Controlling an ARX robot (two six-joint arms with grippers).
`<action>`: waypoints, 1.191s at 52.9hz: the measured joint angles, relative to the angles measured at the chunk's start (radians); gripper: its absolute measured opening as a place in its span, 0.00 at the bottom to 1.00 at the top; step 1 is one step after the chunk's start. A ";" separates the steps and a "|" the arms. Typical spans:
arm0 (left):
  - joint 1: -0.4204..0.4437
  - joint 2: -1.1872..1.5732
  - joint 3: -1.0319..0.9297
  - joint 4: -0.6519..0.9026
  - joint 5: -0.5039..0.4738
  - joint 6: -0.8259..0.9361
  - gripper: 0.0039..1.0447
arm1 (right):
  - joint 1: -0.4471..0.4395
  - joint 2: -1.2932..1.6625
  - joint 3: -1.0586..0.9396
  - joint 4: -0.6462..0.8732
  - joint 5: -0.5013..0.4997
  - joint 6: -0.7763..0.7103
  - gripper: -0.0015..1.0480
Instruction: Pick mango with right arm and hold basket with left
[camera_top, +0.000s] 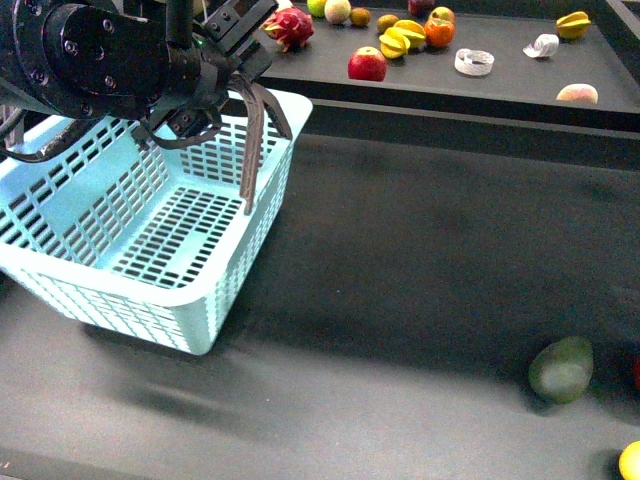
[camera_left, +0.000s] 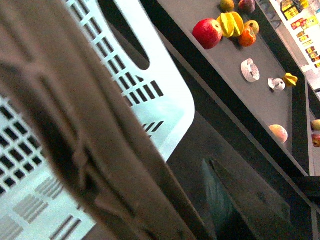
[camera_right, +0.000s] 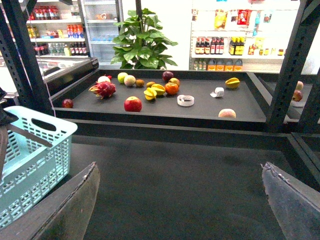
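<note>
The turquoise basket (camera_top: 150, 230) stands tilted on the dark table at the left. My left gripper (camera_top: 215, 95) is open at the far rim. In the left wrist view a grey-brown finger fills the near side, beside the basket wall (camera_left: 150, 90) and one dark finger (camera_left: 240, 195). A bright yellow fruit, likely the mango (camera_top: 630, 462), is cut off at the front right corner. My right gripper (camera_right: 180, 165) is open and empty over bare table, with the basket (camera_right: 35, 155) off to one side. It is out of the front view.
A dull green oval fruit (camera_top: 561, 369) lies near the front right. The raised back shelf (camera_top: 520, 85) holds a red apple (camera_top: 367, 64), a dragon fruit (camera_top: 288, 27), yellow star fruits (camera_top: 403, 38), an orange (camera_top: 439, 32), a tape roll (camera_top: 474, 62) and a peach (camera_top: 577, 94).
</note>
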 joint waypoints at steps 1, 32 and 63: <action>0.000 0.000 -0.001 -0.001 0.002 0.000 0.28 | 0.000 0.000 0.000 0.000 0.000 0.000 0.92; -0.072 -0.529 -0.562 0.170 0.391 0.359 0.10 | 0.000 0.000 0.000 0.000 0.000 0.000 0.92; -0.193 -0.751 -0.875 0.232 0.401 0.518 0.10 | 0.000 0.000 0.000 0.000 0.000 0.000 0.92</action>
